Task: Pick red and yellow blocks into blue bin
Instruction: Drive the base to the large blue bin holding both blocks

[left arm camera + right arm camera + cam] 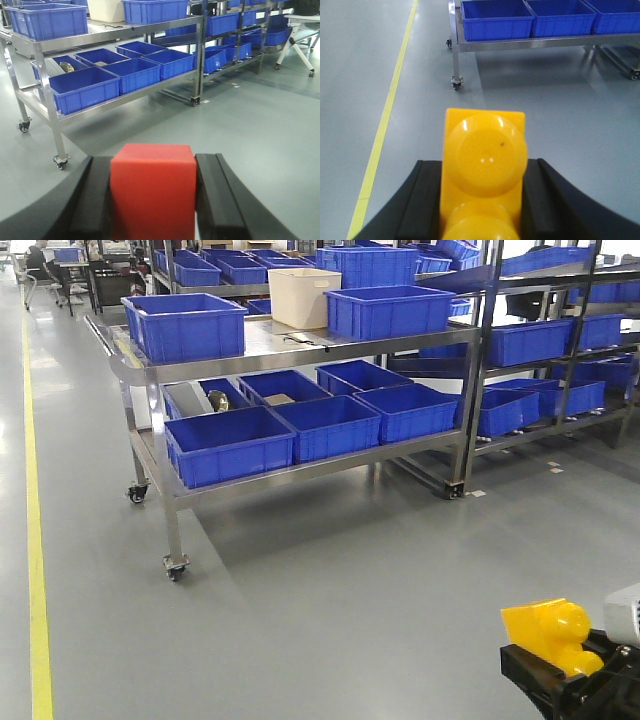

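— Where can we pass?
— Bare floor [330, 610] lies ahead of us. The wheeled bench [300, 352] bars it, and racks [480, 370] crowd its right.
— And the blue bin [190, 335]?
— Its mouth lies open from above.

A wheeled steel bench [270, 340] is stocked with blue crates [230, 460] and a cream tub [303, 298]. A yellow line [33, 540] is painted on the floor [350, 610].

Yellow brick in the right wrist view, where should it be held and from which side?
Take the yellow brick by its two flat side walls, as the right pincer holds it now. Approach from the brick's studded face, with the studs toward the palm: the domed studs would likely slip, while the flat walls give the fingers solid contact.
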{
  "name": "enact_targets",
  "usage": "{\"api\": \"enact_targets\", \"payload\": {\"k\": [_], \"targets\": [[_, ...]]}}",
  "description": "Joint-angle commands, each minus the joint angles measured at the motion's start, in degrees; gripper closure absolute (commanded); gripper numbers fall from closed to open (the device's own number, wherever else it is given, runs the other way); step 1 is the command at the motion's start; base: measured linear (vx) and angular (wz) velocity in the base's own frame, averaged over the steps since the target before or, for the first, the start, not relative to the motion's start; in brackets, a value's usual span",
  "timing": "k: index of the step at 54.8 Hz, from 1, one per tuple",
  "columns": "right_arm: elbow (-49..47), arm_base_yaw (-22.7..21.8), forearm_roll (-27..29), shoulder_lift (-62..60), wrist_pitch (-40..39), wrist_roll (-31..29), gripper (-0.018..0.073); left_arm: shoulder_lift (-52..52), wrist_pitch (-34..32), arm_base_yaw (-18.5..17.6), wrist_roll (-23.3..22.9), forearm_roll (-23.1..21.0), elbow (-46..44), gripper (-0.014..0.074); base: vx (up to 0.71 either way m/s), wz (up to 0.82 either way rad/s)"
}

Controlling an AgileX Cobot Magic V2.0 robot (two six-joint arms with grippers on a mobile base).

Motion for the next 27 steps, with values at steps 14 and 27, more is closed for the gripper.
{"api": "enact_targets", "payload": {"k": [14,27], "targets": [[-1.7,-0.1,-0.7,-0.5,-4.3,-0.4,0.0568,0.6,-5.0,-0.1,-0.1,-0.8,-1.6,0.0594,0.46,0.04],[-1.7,-0.1,-0.7,-0.5,-4.3,-0.4,0.0568,0.6,-5.0,-0.1,-0.1,-0.8,-1.6,0.0594,0.49,0.0]]}}
